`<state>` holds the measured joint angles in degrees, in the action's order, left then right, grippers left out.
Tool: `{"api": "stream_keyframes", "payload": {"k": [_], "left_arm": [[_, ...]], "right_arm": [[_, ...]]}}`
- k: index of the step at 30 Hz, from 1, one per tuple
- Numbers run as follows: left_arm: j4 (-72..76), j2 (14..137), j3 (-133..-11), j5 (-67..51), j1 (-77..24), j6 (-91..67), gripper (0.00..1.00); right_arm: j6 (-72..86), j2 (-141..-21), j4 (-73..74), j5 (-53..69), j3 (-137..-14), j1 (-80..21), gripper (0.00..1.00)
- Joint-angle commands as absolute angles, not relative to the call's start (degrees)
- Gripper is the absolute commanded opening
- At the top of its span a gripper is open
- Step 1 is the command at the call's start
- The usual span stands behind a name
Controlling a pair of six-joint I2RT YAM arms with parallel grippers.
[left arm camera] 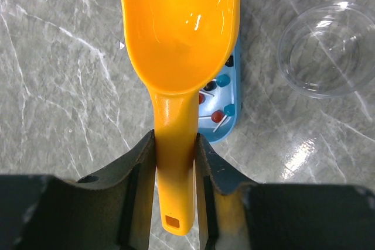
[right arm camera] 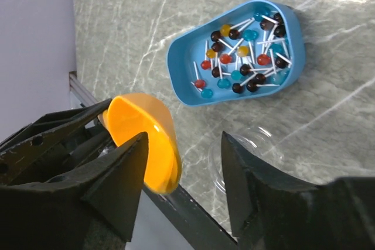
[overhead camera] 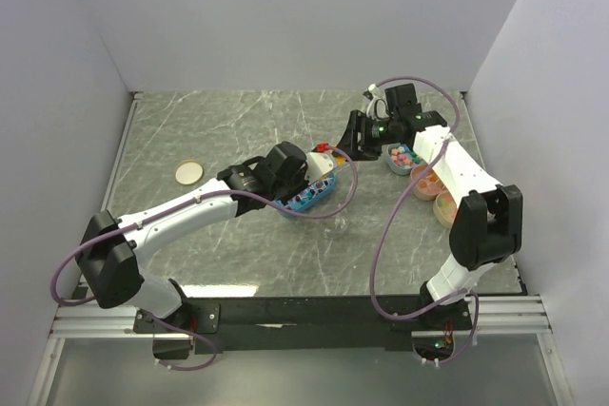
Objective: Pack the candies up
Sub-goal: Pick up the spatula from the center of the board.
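Observation:
The candies (right arm camera: 243,57) are tiny blue, dark and red sweets on white sticks, lying in a blue tray (right arm camera: 187,80). The tray also shows in the top view (overhead camera: 312,197) and in the left wrist view (left arm camera: 229,122). My left gripper (left arm camera: 174,139) is shut on the handle of an orange-yellow scoop (left arm camera: 181,27). The scoop's bowl looks empty and hangs over the tray's far end, hiding most of the candies (left arm camera: 218,96) in that view. My right gripper (right arm camera: 184,156) is open and empty, raised behind the tray (overhead camera: 354,140). An empty clear cup (left arm camera: 328,48) stands beside the tray.
A grey tray of pastel sweets (overhead camera: 403,156) and two bowls of orange-red sweets (overhead camera: 425,178) stand along the right arm. A round tan lid (overhead camera: 188,172) lies at the left. The clear cup (overhead camera: 338,225) sits just in front of the blue tray.

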<state>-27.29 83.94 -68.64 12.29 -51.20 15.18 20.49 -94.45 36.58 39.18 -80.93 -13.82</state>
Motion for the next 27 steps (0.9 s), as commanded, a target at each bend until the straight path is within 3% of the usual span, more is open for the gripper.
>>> {"api": "stream_keyframes", "payload": {"k": [1, 9, 13, 16, 19, 20, 23, 27], "left_arm": [[-25.1, 82.3, -72.2, 10.7, -51.6, 15.7, 0.01], [-24.6, 81.7, -71.9, 8.6, -51.7, 17.3, 0.01], [-24.5, 81.3, -71.3, 9.0, -51.7, 17.7, 0.02], [-23.4, 80.5, -70.0, 10.8, -51.6, 17.4, 0.17], [-21.3, 78.8, -68.0, 11.8, -51.5, 17.3, 0.34], [-20.3, 78.1, -67.7, 11.0, -50.9, 17.0, 0.49], [-18.2, 74.9, -65.4, 5.0, -47.3, 14.7, 0.76], [-14.1, 68.9, -61.0, -8.4, -39.0, 10.6, 0.88]], "right_arm": [[20.5, -95.2, 33.6, 42.5, -80.0, -13.6, 0.59], [20.0, -96.2, 33.8, 43.9, -79.9, -13.6, 0.44], [19.7, -95.8, 33.8, 44.4, -80.0, -13.4, 0.2], [20.0, -95.4, 33.2, 45.9, -79.5, -13.3, 0.01], [21.0, -95.1, 31.6, 47.9, -78.1, -12.7, 0.0], [22.0, -94.7, 30.1, 48.6, -77.4, -12.1, 0.0], [24.4, -94.0, 27.0, 51.4, -75.0, -11.3, 0.0], [25.1, -93.0, 25.8, 52.9, -72.8, -10.6, 0.0]]}}
